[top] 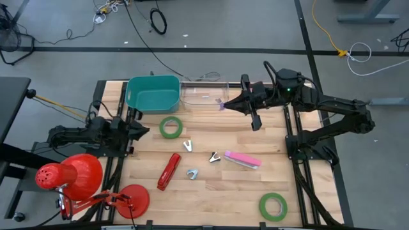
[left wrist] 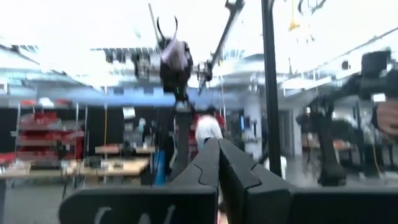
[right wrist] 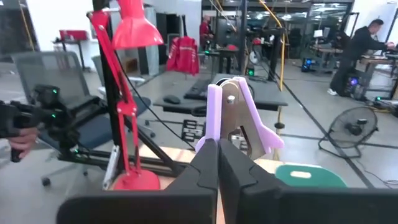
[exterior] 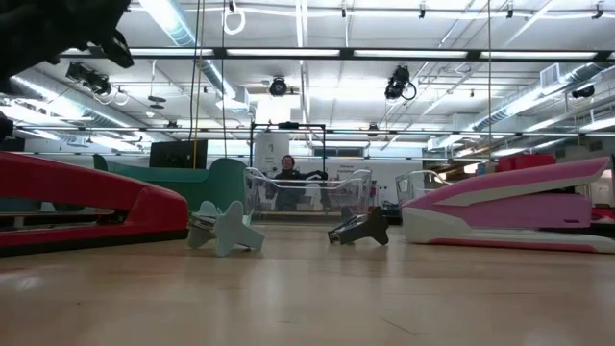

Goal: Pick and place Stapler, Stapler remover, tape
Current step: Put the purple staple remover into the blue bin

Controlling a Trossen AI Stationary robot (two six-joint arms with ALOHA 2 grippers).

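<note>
Right gripper holds a lilac staple remover above the far side of the table.

Near the front edge on the right lies a green tape roll [top: 273,206]. In the middle lie the red stapler [top: 169,171], the pink stapler [top: 242,160] and three staple removers [top: 192,172] [top: 215,157] [top: 188,146]. A second green tape roll [top: 170,127] lies farther back, just before the teal bin [top: 153,93]. At the left edge the left gripper [top: 142,130] is raised, its fingers [left wrist: 217,168] pressed together on nothing. At the far side the right gripper [top: 224,105] pinches the lilac staple remover [right wrist: 239,121] beside the clear container [top: 203,93]. A red lamp [top: 70,176] stands at the near left corner.
</note>
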